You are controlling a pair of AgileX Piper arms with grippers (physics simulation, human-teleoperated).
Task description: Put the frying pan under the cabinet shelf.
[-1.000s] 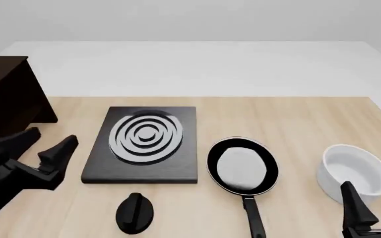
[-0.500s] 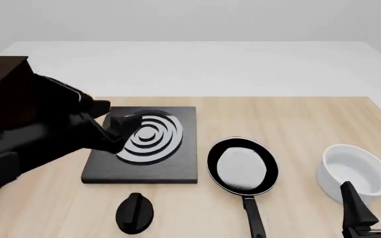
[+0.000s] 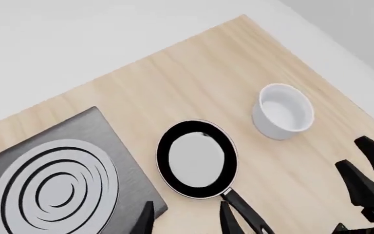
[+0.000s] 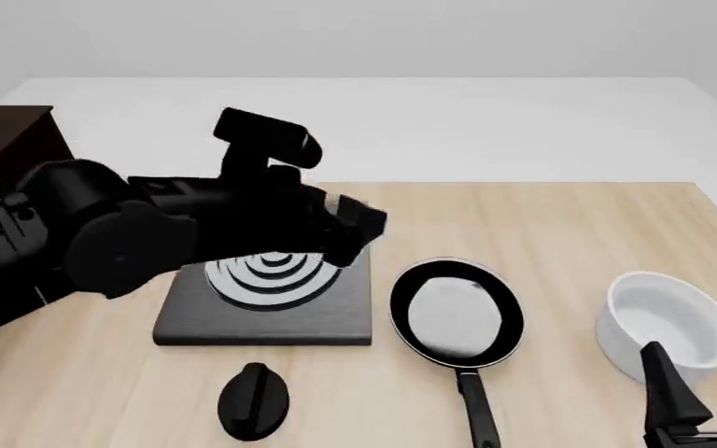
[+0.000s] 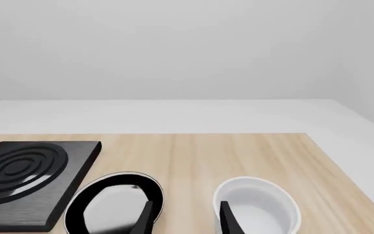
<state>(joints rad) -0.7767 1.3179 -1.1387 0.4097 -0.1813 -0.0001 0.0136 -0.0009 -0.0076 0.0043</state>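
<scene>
Left gripper: jaws parted, empty, above stove plate.
Frying pan: on bench, just ahead of left jaws.
Right gripper: jaws parted, empty, beside white bowl.

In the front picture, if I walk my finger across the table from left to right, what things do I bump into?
Dark cabinet → stove plate with the left arm over it → frying pan → white bowl. The small black knob lies in front of the stove plate.
</scene>
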